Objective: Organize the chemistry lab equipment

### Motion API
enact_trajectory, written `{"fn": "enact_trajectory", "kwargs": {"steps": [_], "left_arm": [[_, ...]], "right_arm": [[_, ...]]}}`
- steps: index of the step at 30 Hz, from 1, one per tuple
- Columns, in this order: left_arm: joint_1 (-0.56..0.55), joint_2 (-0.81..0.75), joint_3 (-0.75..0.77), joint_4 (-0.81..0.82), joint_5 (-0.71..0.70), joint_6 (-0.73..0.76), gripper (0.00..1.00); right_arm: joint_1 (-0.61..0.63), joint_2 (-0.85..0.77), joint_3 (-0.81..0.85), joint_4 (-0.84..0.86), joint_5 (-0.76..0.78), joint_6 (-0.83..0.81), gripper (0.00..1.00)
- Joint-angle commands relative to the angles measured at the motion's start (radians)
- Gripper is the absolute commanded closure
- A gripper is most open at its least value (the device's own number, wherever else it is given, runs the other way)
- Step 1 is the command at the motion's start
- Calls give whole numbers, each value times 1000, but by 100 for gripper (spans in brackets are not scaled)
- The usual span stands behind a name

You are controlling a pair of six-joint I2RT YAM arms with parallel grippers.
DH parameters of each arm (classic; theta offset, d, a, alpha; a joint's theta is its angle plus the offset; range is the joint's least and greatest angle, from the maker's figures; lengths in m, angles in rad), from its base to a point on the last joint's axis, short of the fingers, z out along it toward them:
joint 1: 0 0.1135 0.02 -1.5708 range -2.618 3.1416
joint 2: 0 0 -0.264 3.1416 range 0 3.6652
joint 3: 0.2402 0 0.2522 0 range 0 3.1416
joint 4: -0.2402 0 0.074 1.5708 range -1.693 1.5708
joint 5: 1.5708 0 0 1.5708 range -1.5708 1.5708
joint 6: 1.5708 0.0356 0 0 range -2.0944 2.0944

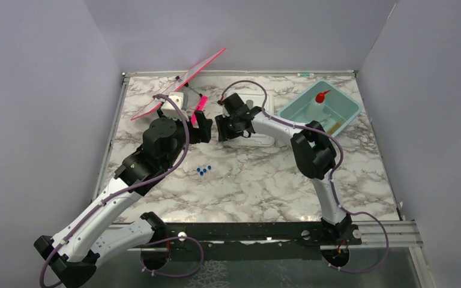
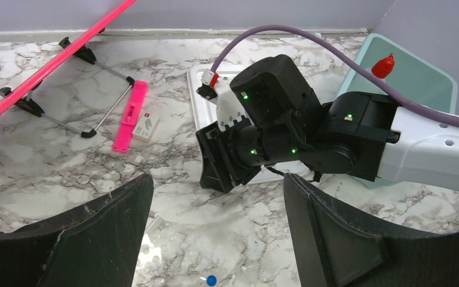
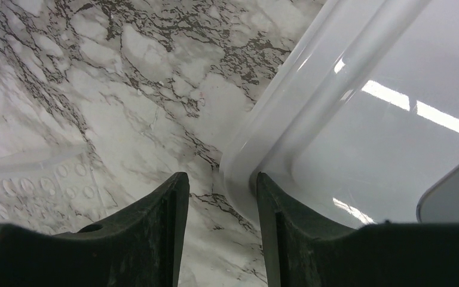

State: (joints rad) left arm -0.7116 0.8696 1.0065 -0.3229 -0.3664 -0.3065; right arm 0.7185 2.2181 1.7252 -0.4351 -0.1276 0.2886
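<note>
Several clear blue-capped tubes (image 1: 203,171) lie on the marble table in front of both grippers; one blue cap (image 2: 211,280) shows in the left wrist view. The white squeeze bottle with red nozzle (image 1: 322,96) (image 2: 383,64) stands in the teal tub (image 1: 346,103). My right gripper (image 1: 221,129) (image 3: 221,177) is open and low, straddling the corner rim of the white lid (image 3: 275,119): one finger is inside the lid, the other over the table. My left gripper (image 1: 203,127) (image 2: 215,182) faces it, open and empty. The brush, tweezers and clamp are not clearly visible.
A pink rack on black wire feet (image 1: 180,84) (image 2: 54,63) leans at the back left, with a pink flat piece (image 2: 130,113) and a small white box (image 2: 146,127) beside it. A clear dimpled plastic sheet (image 3: 48,185) lies left of the right fingers. Grey walls enclose the table.
</note>
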Motion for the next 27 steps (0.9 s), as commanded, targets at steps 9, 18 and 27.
{"fn": "enact_trajectory", "kwargs": {"steps": [9,18,27], "left_arm": [[0,-16,2,18,-1,-4,18],[0,-25,-2,11,16,-7,18],[0,-12,-13,5,48,-28,18]], "right_arm": [[131,-210,-270,-36,42,318,61],[145,-400,-300,-41,157,385,62],[133,-411,-260,-264,705,344,61]]}}
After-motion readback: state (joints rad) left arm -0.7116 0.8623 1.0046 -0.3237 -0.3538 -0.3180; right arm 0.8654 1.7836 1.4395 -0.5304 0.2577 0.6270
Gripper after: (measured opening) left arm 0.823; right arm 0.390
